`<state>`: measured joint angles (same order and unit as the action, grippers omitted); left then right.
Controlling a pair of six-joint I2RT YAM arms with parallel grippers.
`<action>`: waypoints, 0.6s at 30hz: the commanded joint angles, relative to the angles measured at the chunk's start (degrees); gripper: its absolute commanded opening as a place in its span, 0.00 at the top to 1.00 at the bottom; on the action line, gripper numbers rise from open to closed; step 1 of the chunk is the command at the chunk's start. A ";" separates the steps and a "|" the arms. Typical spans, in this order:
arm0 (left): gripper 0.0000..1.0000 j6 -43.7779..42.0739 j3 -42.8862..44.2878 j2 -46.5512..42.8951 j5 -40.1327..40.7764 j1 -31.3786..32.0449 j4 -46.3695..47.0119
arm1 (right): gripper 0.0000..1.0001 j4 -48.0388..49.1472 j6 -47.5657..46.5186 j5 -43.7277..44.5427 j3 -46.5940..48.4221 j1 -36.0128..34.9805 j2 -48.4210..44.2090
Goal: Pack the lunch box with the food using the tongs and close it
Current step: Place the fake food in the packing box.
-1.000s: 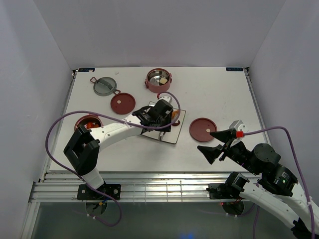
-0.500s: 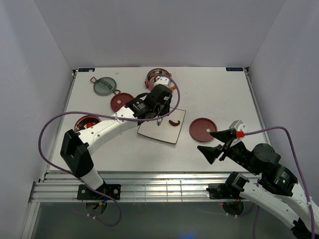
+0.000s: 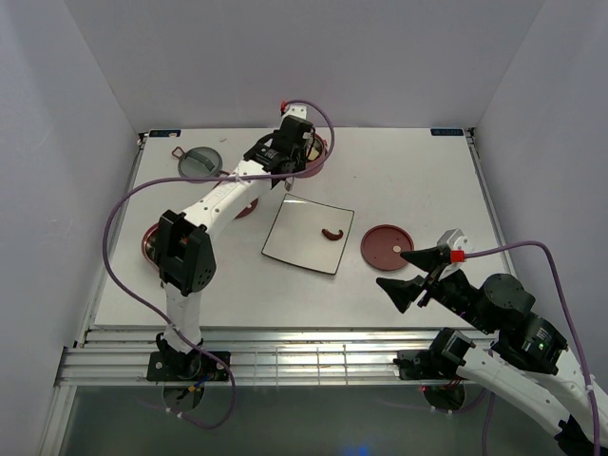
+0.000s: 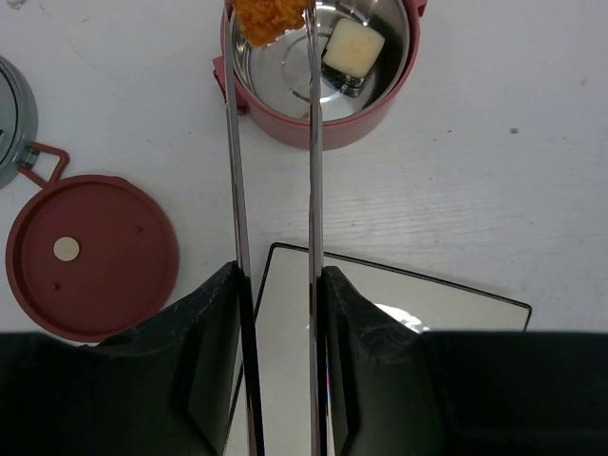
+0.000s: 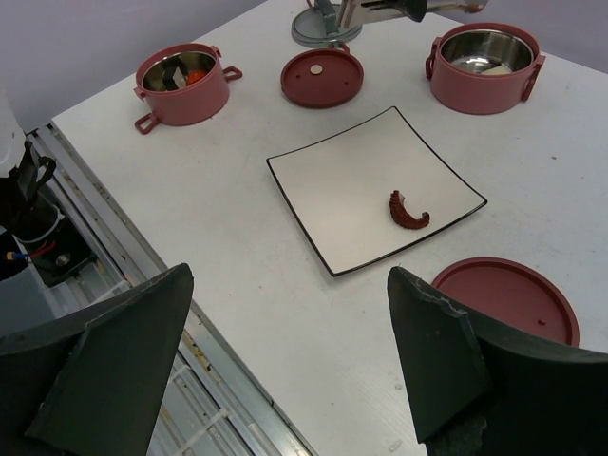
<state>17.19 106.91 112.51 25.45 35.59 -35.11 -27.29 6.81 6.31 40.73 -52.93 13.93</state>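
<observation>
The tongs [image 4: 236, 190] are clamped between the fingers of the left tool [image 4: 278, 294], squeezed narrow, and an orange fried piece [image 4: 269, 17] is pinched at their tips. That piece is held over the far bowl [image 4: 313, 133], toward its left side in the wrist view. A white piece [image 4: 353, 45] is already lying on the bowl's steel bottom. On the square plate [image 3: 294, 237], mid-tabletop [image 3: 427, 180], one brown curved piece [image 3: 332, 233] is left. A red disc lid [image 4: 90, 256] is seen flat near the plate's far-left corner, with the grey-green lid [image 3: 199, 161] beyond it. The other red lid [image 3: 388, 247] is placed just right of the plate. The second bowl [image 5: 180, 84] is set at the left edge, orange and dark food visible inside. The right tool [image 5: 285, 351] is spread wide with nothing grasped, hanging over the near right of the tabletop.
</observation>
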 commanded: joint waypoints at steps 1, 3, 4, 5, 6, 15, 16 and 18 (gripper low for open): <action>0.80 -3.30 2.86 1.13 -1.72 -0.96 2.14 | 0.11 1.01 -0.83 0.99 1.72 -0.34 -0.40; 0.80 -3.74 3.38 2.10 -2.25 -1.58 2.85 | 0.12 1.01 -0.83 0.99 1.81 -0.34 -0.40; 0.80 -4.27 3.65 3.14 -2.42 -2.02 3.29 | 0.12 1.01 -0.83 1.16 1.81 -0.42 -0.31; 0.80 -4.53 3.83 3.59 -2.60 -2.28 3.64 | 0.12 1.01 -0.83 1.16 1.81 -0.42 -0.40; 0.80 -4.71 4.18 4.12 -2.77 -2.54 3.74 | 0.12 0.92 -0.92 1.34 1.81 -0.42 -0.31; 0.75 -5.68 5.76 8.69 -6.82 -4.22 4.97 | 0.12 1.01 -0.92 1.87 1.72 -0.60 -0.05; 0.74 -5.68 5.68 8.95 -6.82 -4.30 4.88 | 0.12 1.01 -0.92 1.87 1.72 -0.60 -0.05; 0.73 -5.76 5.59 9.48 -6.47 -4.30 4.97 | 0.12 1.01 -0.92 1.87 1.72 -0.60 0.04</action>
<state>12.34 109.69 121.82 19.64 31.38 -32.75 -27.31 6.81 7.35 40.73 -53.04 13.93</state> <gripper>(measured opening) 0.460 0.885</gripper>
